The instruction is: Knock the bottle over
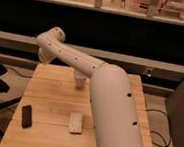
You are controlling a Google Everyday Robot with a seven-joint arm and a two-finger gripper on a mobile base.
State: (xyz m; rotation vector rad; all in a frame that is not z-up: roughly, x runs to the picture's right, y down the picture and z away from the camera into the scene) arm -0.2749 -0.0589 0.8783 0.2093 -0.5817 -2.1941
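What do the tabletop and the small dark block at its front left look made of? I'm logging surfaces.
The tabletop looks like pale wood, matte, with plank seams. The dark block is black and dull, perhaps plastic or rubber; the look leaves it open. The arm is smooth off-white, likely plastic shell. The gripper is in view at the far left end of the arm.
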